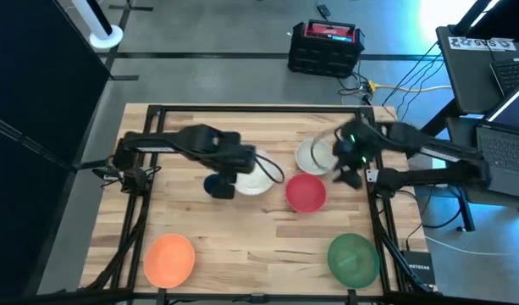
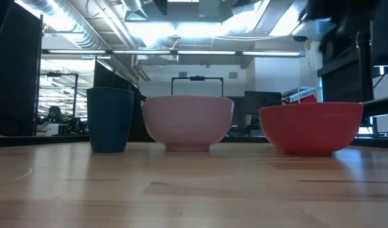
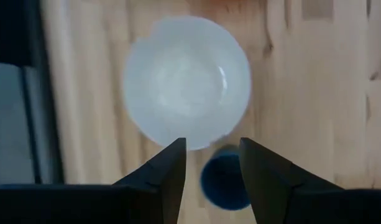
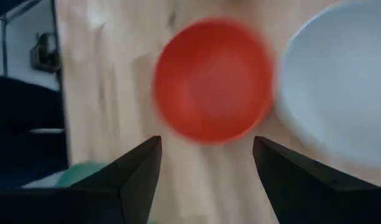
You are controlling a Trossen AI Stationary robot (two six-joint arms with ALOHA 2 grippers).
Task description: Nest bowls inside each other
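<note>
Five bowls stand upright on their bases on the wooden table. A white bowl (image 1: 257, 180) (image 3: 187, 81) is at mid-table beside a small dark blue cup (image 1: 217, 186) (image 3: 222, 183). A pale bowl (image 1: 313, 155) (image 4: 339, 81) stands farther back, to the right. A red bowl (image 1: 306, 192) (image 4: 212, 81) sits just in front of the pale one. An orange bowl (image 1: 168, 258) and a green bowl (image 1: 354, 257) stand near the front edge. My left gripper (image 1: 235, 168) (image 3: 212, 146) hangs open above the cup and the white bowl, holding nothing. My right gripper (image 1: 348, 163) (image 4: 206, 146) hovers open, right of the pale bowl.
A dark metal frame (image 1: 242, 108) runs along the table's far edge and down both sides. In the low view the cup (image 2: 110, 119), white bowl (image 2: 187, 121) and red bowl (image 2: 311, 126) stand in a row. Bare wood lies between the orange and green bowls.
</note>
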